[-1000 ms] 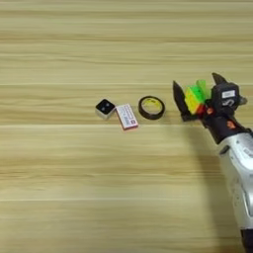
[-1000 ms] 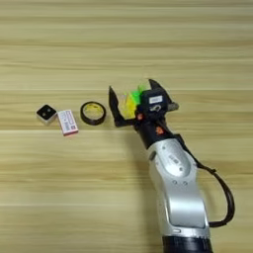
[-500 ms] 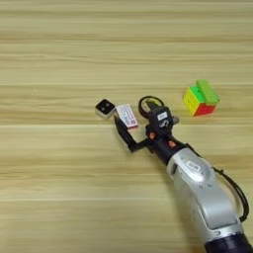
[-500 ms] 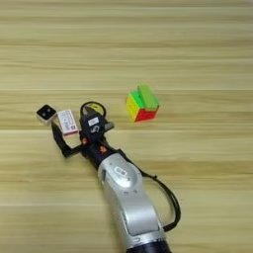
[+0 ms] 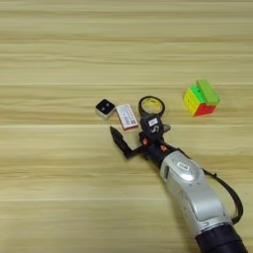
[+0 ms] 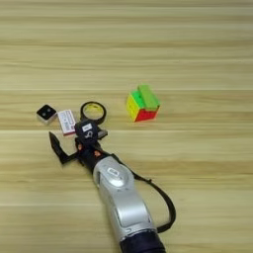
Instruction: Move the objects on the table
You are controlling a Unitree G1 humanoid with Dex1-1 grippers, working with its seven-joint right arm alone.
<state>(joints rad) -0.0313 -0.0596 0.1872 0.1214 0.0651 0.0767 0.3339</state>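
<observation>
My right gripper (image 5: 132, 129) stands open on the table (image 5: 59, 197), just in front of the red-and-white card (image 5: 127, 116). One black finger (image 5: 118, 141) reaches to the card's near left. The other finger (image 5: 152, 123) sits at its right, close to the black tape ring (image 5: 151, 105). Nothing is gripped. Left of the card lies the tiny white cube with a black top (image 5: 105, 108). Further right, apart from the gripper, stands the multicoloured puzzle cube (image 5: 197, 101) with the flat bright-green bar (image 5: 208, 91) lying on top of it.
My silver forearm (image 5: 190, 185) runs in from the bottom right with a black cable looping beside it. The small cube, card and ring sit in a tight row at mid-table.
The gripper has left the puzzle cube and green bar, which it stood around a second ago, and has swung left to the card. The objects have stayed in place.
</observation>
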